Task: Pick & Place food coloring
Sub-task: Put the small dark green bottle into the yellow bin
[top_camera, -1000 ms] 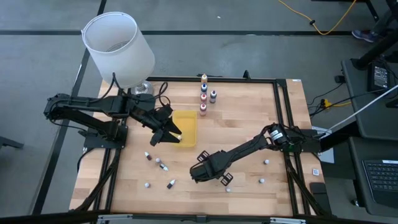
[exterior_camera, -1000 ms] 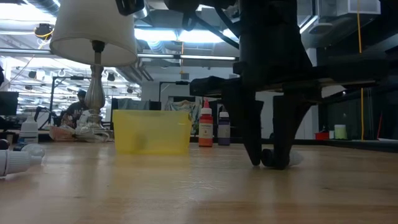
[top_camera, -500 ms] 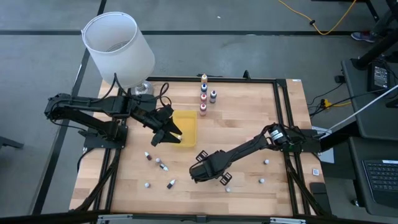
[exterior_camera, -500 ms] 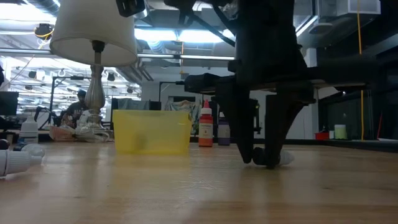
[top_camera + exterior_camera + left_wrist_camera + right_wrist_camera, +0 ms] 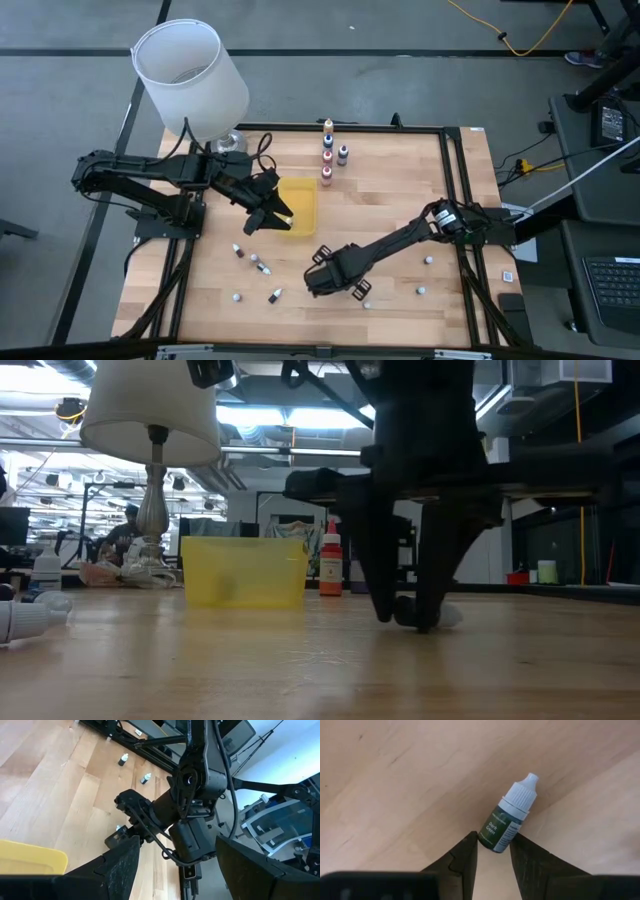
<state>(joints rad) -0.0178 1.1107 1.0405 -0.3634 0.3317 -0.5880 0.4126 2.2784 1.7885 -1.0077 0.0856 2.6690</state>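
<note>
Right wrist view: right claw (image 5: 492, 851) pinches a green bottle (image 5: 507, 817) lying on the surface (image 5: 395, 780); high view: left claw (image 5: 281, 218) stands open, empty, over the tray (image 5: 300, 196).

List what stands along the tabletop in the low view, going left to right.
Lying white-capped bottle → lamp → yellow tray → upright orange bottle → right gripper shut on a lying bottle.

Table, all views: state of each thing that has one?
Right gripper: shut on the dark green bottle, low at the table's front.
Dark green bottle: white cap on, lying on the wood, base between the fingers.
Left gripper: open, empty, at the yellow tray's near-left edge.
Yellow tray: upright; contents not visible.
Bottles in a row behind the tray: standing, capped.
Loose bottles front left: mostly lying on their sides.
</note>
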